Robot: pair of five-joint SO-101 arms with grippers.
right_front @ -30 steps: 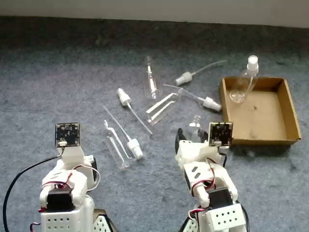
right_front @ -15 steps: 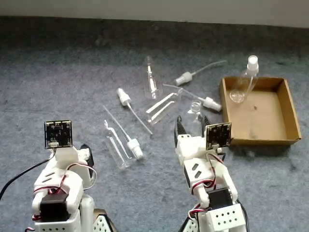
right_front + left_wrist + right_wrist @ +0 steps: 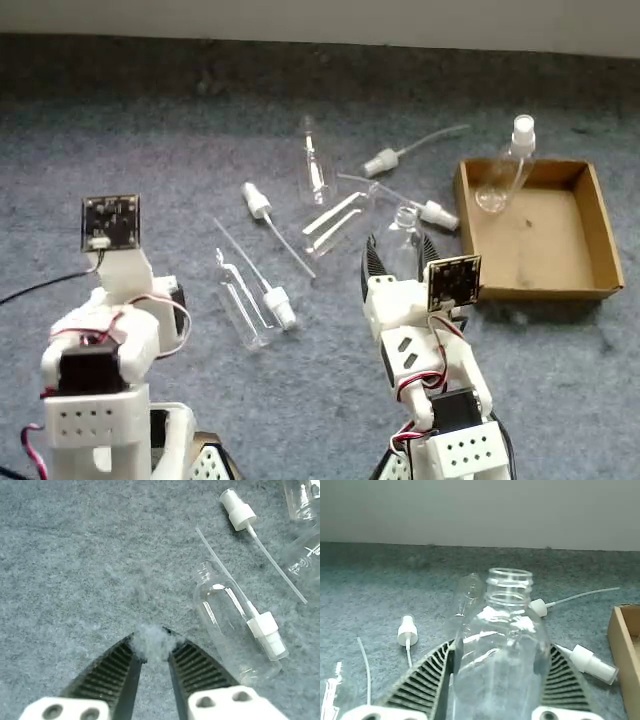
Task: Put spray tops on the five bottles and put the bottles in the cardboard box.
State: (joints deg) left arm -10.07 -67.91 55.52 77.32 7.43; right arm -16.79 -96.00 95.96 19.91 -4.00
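The right arm's fingers [image 3: 427, 677] grip the sides of a clear, open bottle [image 3: 502, 630], holding it upright near the cardboard box [image 3: 540, 292]. Another bottle with its spray top on [image 3: 503, 172] leans in the box's far corner. The left arm's fingers [image 3: 117, 670] are shut and hold nothing. They sit over the grey worktop [image 3: 150, 150] beside a lying bottle [image 3: 227, 620] with a loose spray top [image 3: 265, 630] across it.

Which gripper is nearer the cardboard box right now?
Right. The right gripper, holding an uncapped bottle, is just off the cardboard box's near left corner. The left gripper is much farther away, low over the table at the opposite side.
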